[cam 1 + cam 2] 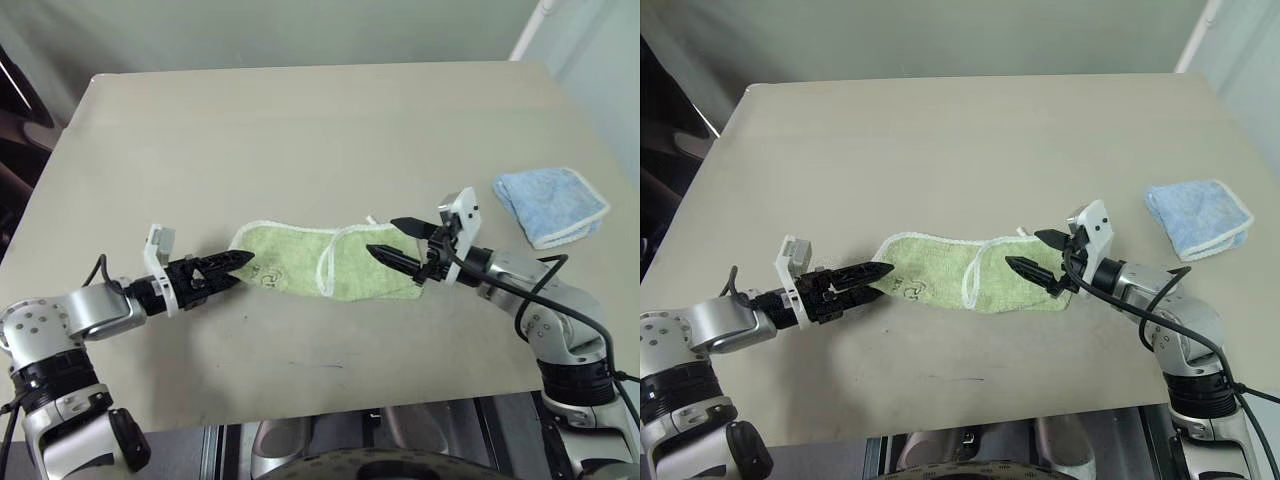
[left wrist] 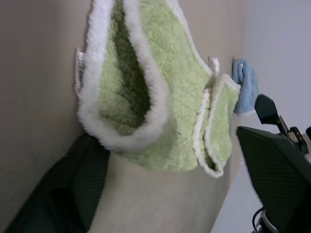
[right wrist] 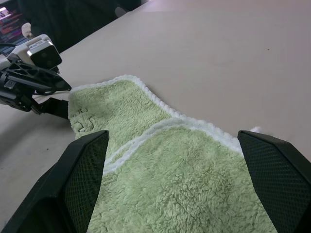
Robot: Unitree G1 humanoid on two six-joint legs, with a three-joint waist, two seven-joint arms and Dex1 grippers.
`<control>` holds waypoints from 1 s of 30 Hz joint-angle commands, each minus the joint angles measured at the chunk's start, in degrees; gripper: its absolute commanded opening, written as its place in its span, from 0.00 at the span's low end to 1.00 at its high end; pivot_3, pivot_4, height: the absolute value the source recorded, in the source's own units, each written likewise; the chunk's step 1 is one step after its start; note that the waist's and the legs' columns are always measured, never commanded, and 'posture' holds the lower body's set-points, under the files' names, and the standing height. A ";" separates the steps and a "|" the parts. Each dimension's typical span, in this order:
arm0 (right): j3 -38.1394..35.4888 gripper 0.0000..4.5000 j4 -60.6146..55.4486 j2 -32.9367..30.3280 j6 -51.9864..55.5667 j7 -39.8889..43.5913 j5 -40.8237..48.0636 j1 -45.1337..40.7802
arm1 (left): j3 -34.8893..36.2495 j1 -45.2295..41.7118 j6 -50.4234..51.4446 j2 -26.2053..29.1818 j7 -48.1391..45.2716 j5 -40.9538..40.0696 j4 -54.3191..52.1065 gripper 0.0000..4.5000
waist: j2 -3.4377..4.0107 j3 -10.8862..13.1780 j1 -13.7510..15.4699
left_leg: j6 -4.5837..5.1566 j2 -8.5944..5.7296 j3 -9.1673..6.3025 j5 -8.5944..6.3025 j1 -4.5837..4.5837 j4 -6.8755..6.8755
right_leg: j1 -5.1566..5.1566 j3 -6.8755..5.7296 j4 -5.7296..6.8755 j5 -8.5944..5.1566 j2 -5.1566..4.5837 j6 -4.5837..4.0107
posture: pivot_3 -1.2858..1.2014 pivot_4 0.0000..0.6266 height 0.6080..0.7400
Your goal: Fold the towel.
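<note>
Green towel [image 1: 325,262]: lying lengthwise between both grippers; left gripper [image 1: 238,266] narrowing at its left end, grip unclear; right gripper [image 1: 393,240] gaping empty over the right end.

A beige table [image 1: 300,120] stands before a pale wall, perhaps with dark furniture at left
</note>
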 commanded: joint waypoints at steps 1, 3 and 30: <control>-1.79 1.00 -2.32 -0.71 -0.05 -0.27 0.51 -0.13 | 0.85 0.78 -1.56 0.83 0.57 -0.47 -0.62 0.66 | -0.01 0.00 0.00 | 0.00 0.00 0.00 0.00 0.00 -0.01 | 0.00 0.00 -0.02 -0.01 0.00 0.00 | 0.52 0.24 0.95; -1.54 1.00 -2.36 -0.95 -0.19 -0.27 0.16 -0.20 | 0.63 0.51 -1.89 0.69 0.96 -1.20 -0.58 0.52 | -0.03 0.02 0.00 | 0.00 0.00 0.00 -0.03 0.00 -0.02 | 0.00 0.00 -0.02 -0.02 0.00 -0.02 | 0.52 0.24 0.95; -12.77 1.00 -11.35 -7.19 5.07 -2.11 9.77 3.94 | -29.24 -20.05 -4.82 3.97 -31.12 6.88 -13.82 0.00 | -0.74 0.47 0.69 | 0.04 -0.11 -0.03 -0.10 -0.17 0.11 | 0.05 0.00 -0.11 -0.22 -0.08 0.13 | 0.52 0.24 0.95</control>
